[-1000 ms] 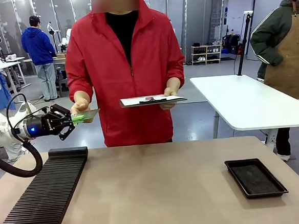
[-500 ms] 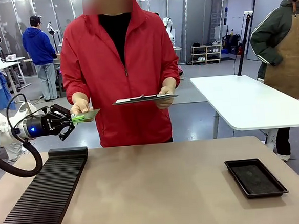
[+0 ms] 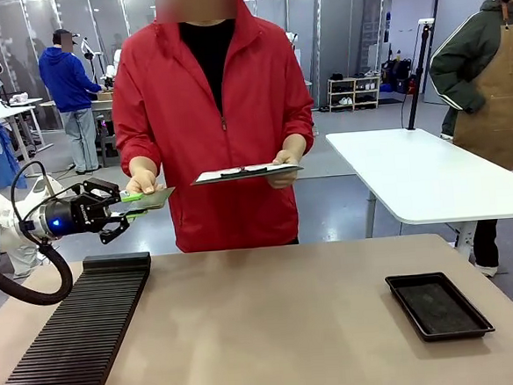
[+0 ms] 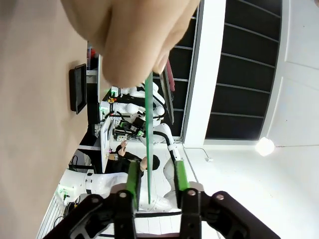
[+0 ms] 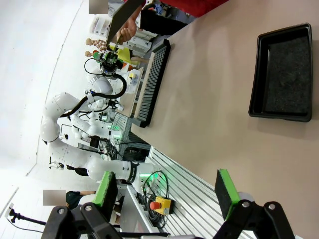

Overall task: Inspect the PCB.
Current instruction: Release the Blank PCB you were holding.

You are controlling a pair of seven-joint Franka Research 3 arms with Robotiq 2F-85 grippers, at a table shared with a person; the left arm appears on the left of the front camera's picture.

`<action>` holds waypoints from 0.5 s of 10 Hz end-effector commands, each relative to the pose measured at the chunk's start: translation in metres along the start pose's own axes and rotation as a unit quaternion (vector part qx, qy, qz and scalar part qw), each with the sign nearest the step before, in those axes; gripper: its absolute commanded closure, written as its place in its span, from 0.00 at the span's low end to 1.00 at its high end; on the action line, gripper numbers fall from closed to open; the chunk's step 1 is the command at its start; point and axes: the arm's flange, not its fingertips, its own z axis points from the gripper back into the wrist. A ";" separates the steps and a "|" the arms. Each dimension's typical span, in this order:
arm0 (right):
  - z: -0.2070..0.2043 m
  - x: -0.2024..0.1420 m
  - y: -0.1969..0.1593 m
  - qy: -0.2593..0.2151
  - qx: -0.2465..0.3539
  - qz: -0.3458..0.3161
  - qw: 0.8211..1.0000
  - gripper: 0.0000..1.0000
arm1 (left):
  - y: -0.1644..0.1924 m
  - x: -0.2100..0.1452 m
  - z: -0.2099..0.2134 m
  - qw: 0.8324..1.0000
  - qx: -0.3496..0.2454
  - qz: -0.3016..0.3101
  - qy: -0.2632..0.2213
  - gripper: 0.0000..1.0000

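Observation:
The green PCB is held level in the air at the far left by the person's hand, which pinches its far edge. My left gripper is open around the board's near edge. In the left wrist view the PCB shows edge-on as a thin green line between the green pads, with a gap on each side. The person's fingers grip its far end. My right gripper is open above the table with nothing between its fingers.
The person's other hand holds a clipboard with white paper. A black slotted rack lies along the table's left side. A shallow black tray sits at the right. Another person stands by a white table behind.
My left gripper's fingers have spread apart and let go of the PCB. The person's hand now holds it. The clipboard has dipped a little.

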 end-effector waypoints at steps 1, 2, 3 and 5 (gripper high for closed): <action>0.001 0.001 0.001 -0.004 0.008 0.011 1.000 0.00 | -0.006 -0.002 0.003 1.000 -0.003 -0.002 0.008 0.08; 0.001 0.001 0.001 -0.004 0.008 0.011 1.000 0.00 | -0.007 -0.002 0.003 1.000 -0.001 -0.003 0.010 0.11; 0.001 0.001 0.001 -0.004 0.008 0.011 1.000 0.00 | -0.008 -0.002 0.003 1.000 0.000 -0.003 0.010 0.00; 0.001 0.001 0.001 -0.004 0.008 0.011 1.000 0.00 | -0.012 -0.002 0.005 1.000 0.000 -0.003 0.010 0.00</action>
